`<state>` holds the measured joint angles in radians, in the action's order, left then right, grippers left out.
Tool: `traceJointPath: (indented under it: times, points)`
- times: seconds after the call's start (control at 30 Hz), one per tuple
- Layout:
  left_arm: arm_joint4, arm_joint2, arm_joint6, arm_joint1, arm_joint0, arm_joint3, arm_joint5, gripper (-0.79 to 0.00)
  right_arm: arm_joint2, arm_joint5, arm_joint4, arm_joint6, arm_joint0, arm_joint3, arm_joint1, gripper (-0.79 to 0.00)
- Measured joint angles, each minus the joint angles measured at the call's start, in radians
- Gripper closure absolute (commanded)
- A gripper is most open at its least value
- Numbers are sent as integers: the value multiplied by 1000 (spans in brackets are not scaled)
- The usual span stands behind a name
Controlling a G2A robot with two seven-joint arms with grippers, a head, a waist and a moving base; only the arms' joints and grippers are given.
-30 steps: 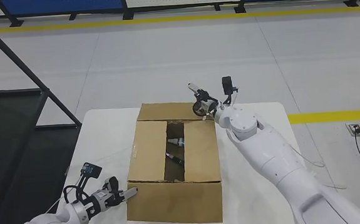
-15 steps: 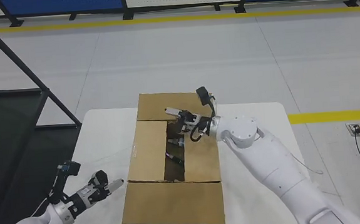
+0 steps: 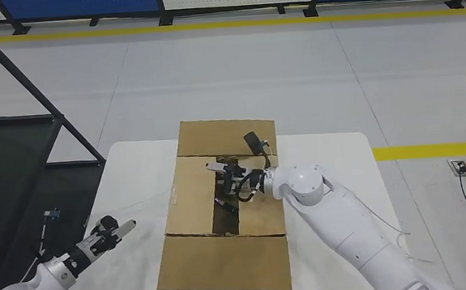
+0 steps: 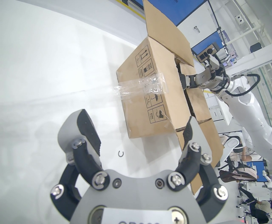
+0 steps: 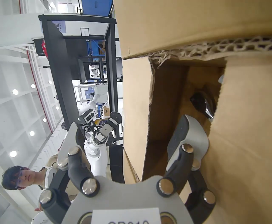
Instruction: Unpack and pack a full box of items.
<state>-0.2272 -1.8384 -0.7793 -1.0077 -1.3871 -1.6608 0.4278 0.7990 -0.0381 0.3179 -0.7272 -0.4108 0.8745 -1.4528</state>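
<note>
Right gripper hangs with jaws spread, holding nothing, over the narrow slot between the half-closed top flaps of the brown cardboard box. One finger sits at the slot's edge. A dark object lies inside the box. The box stands on the white table, with tabletop showing on both sides. Left gripper, likewise spread and holding nothing, hovers low near the table's front left edge, well apart from the box.

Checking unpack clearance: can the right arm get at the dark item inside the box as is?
Probably not yet. The right gripper is open at the narrow slot in the box, but one flap stands between its fingers, and the dark item lies deeper, partly behind the other flap.
</note>
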Motion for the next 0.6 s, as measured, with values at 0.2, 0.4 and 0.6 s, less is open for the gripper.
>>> traceJointPath:
  times: [0.2,0.4,0.6]
  points:
    - [0,-3,11,5,-3,10,-2,-785,-9,-39,76,-52,23,-65,-29,-785]
    - [6,-8,19,10,-9,16,-1,-785,-4,-86,148,-102,56,-123,-55,-785]
    - [14,-11,24,14,-13,20,-3,-785,13,-140,201,-158,75,-148,-70,-785]
